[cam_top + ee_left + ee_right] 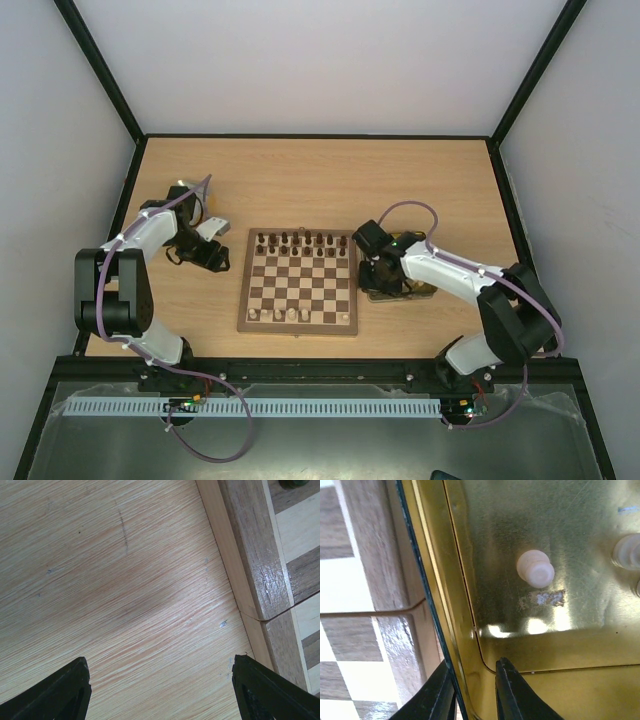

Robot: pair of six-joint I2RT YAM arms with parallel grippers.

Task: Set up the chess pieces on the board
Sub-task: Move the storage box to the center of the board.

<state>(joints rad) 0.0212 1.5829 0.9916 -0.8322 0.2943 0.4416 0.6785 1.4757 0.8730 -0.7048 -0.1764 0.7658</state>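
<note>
The board (298,283) lies mid-table, with dark chess pieces (300,240) along its far row and a few cream pieces (290,314) on its near row. My left gripper (213,260) is open and empty over bare table just left of the board's border (255,565); its gripper (160,690) holds nothing. My right gripper (374,276) is at the board's right side. In the right wrist view the gripper (472,690) straddles the gold tray's (560,525) left wall, jaws closed on it. A cream piece (535,569) stands in the tray, another (627,551) at the right edge.
A silver tray (212,228) sits by the left arm, left of the board. The gold tray (420,292) lies tight against the board's right border (365,555). Black frame rails run along the table sides.
</note>
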